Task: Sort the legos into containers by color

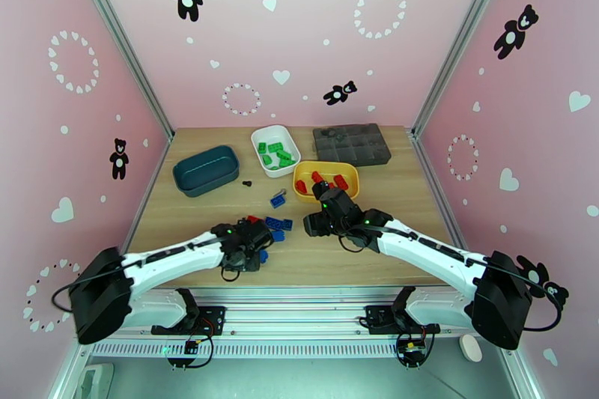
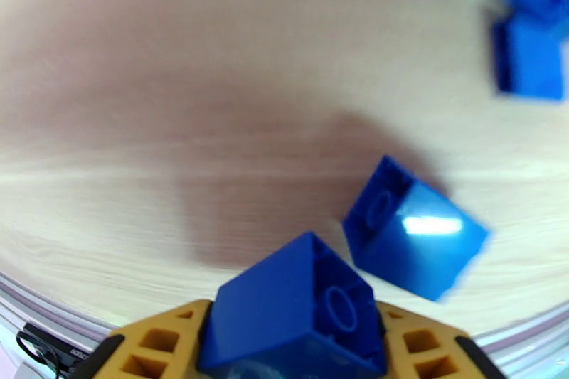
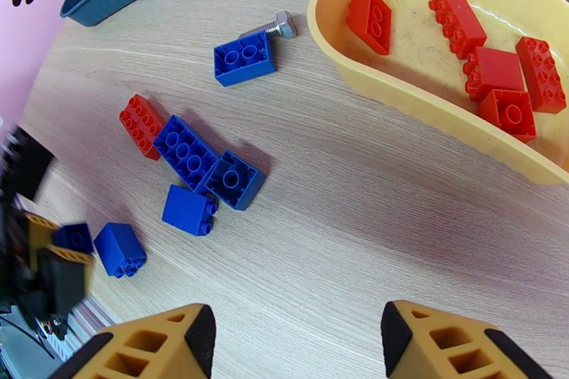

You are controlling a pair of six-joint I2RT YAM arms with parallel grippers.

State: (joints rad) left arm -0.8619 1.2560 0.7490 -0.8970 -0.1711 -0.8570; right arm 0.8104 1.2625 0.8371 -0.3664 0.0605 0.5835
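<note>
The left gripper (image 2: 299, 355) was closed on a blue brick (image 2: 295, 302), low over the near part of the table (image 1: 389, 191). The brick sat between the yellow fingers with its hollow underside turned to the wrist camera. It seemed a little tilted in the grip, though this view was blurred and I could not be sure. A second blue brick (image 2: 416, 238) lay on its side just beside it on the wood.

To do this step well, I judged that the arm should first rise straight up, so that the held piece does not knock its neighbour. Then it should go to the teal tray (image 1: 206, 180), in which I could see no brick, and open low over the floor of it, so that the brick does not bounce out. With a tilted hold, a slow carry would be safer.

The right gripper (image 3: 299, 345) hung near the yellow tray (image 3: 398, 99) with its fingers spread wide and nothing between them. The red bricks (image 3: 491, 67) lay in that tray and the green bricks (image 1: 275, 153) in the white tray (image 1: 256, 140). Four other blue bricks (image 3: 186, 153) and one red brick (image 3: 142, 126) lay loose on the table. All were small, glossy, hard-edged blocks with round studs.
</note>
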